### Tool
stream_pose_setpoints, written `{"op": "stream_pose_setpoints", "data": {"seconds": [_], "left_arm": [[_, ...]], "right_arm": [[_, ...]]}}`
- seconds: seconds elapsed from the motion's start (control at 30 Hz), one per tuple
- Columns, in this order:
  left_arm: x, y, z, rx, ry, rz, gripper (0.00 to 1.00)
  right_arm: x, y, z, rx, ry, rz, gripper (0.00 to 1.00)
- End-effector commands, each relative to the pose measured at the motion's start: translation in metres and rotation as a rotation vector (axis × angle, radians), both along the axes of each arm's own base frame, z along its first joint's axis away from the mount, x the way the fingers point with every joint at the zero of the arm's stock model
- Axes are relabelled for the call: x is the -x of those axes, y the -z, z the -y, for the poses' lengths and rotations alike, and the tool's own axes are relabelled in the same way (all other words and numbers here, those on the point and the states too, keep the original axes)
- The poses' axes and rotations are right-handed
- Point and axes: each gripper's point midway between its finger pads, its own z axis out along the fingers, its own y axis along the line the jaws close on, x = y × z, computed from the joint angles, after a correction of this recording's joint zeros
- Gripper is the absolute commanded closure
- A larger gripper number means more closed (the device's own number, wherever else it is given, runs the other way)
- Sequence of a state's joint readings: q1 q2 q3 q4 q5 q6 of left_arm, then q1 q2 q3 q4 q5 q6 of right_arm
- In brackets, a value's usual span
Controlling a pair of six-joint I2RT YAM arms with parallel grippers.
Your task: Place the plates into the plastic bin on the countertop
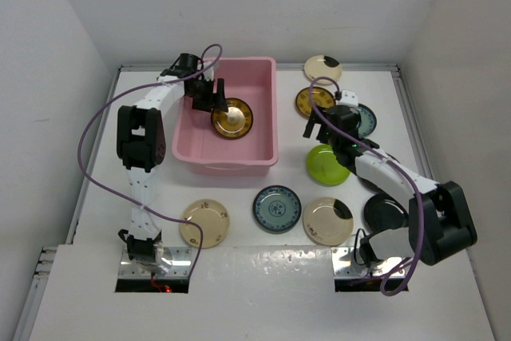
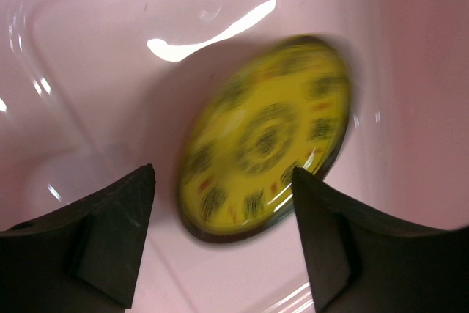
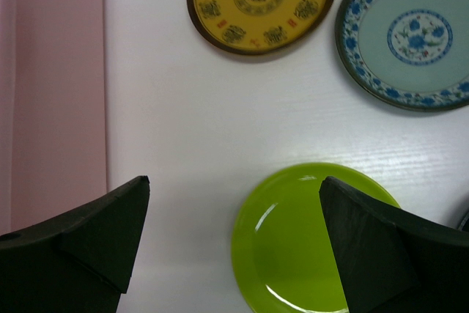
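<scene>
Left wrist view gives me the left gripper point(image 2: 223, 203) with its fingers spread wide inside the pink bin point(image 2: 88, 71). A blurred amber-gold plate point(image 2: 267, 137) sits in the bin just beyond them, and neither finger grips it. From the top external view that plate point(image 1: 232, 117) is near the middle of the bin, with the left gripper point(image 1: 209, 95) just beside it. My right gripper point(image 3: 233, 188) is also spread and holds nothing, hanging over the countertop point(image 3: 183, 122) beside a lime green plate point(image 3: 293, 240). A second amber plate point(image 3: 261, 1) and a blue-patterned plate point(image 3: 410, 34) lie beyond, right of the bin. More plates sit along the near side.
</scene>
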State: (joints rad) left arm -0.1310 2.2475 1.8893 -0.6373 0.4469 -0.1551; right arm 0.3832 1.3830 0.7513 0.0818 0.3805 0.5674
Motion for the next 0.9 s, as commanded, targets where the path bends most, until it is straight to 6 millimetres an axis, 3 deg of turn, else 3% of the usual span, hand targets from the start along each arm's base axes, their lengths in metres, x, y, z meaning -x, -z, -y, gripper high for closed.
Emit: {"op": "stream_pose_setpoints", "data": {"seconds": [0.0,0.07,0.13,0.17,0.2,0.27,0.3,0.4,0.47,0.53,0.57,0.6,0.67,0.7,0.73,0.77,0.87], "left_arm": [[-0.024,-0.073,0.015,-0.006,0.034,0.218,0.22],[-0.025,-0.097,0.018,-0.018,0.054,0.279,0.13],[-0.024,-0.116,0.023,-0.025,0.068,0.327,0.1],[-0.023,-0.129,0.023,-0.021,0.067,0.353,0.1],[-0.019,-0.151,0.022,-0.015,0.066,0.393,0.1],[-0.013,-0.175,0.022,-0.002,0.07,0.437,0.1],[-0.008,-0.195,0.014,0.0,0.055,0.473,0.1],[-0.003,-0.222,-0.013,-0.011,0.013,0.526,0.1],[0.001,-0.242,-0.045,-0.043,-0.062,0.562,0.1],[0.003,-0.252,-0.066,-0.075,-0.105,0.587,0.1],[0.006,-0.244,-0.084,-0.105,-0.15,0.56,0.1],[0.009,-0.249,-0.092,-0.115,-0.171,0.569,0.1],[0.015,-0.236,-0.107,-0.132,-0.191,0.534,0.1],[0.016,-0.228,-0.12,-0.14,-0.215,0.51,0.1],[0.019,-0.228,-0.125,-0.144,-0.227,0.507,0.1],[0.023,-0.223,-0.135,-0.149,-0.245,0.491,0.1],[0.029,-0.22,-0.149,-0.163,-0.279,0.481,0.1]], "right_arm": [[0.023,0.006,0.01,-0.085,-0.072,-0.119,0.02],[0.024,0.009,0.026,-0.18,-0.023,-0.174,0.03],[0.047,0.028,0.024,-0.267,-0.032,-0.313,0.1],[0.051,0.033,0.041,-0.314,0.039,-0.35,0.19],[0.064,0.047,0.042,-0.352,0.064,-0.403,0.25],[0.077,0.058,0.051,-0.407,0.126,-0.453,0.34],[0.095,0.074,0.05,-0.438,0.17,-0.494,0.36],[0.104,0.085,0.059,-0.438,0.252,-0.474,0.36],[0.113,0.093,0.067,-0.409,0.302,-0.484,0.35],[0.117,0.1,0.07,-0.407,0.324,-0.491,0.33],[0.119,0.105,0.069,-0.407,0.326,-0.504,0.33],[0.116,0.106,0.078,-0.417,0.359,-0.494,0.33],[0.119,0.117,0.079,-0.416,0.373,-0.529,0.32],[0.109,0.115,0.076,-0.436,0.348,-0.494,0.32],[0.113,0.128,0.075,-0.436,0.34,-0.523,0.32],[0.099,0.123,0.069,-0.478,0.296,-0.475,0.32],[0.094,0.13,0.07,-0.488,0.305,-0.482,0.4]]}}
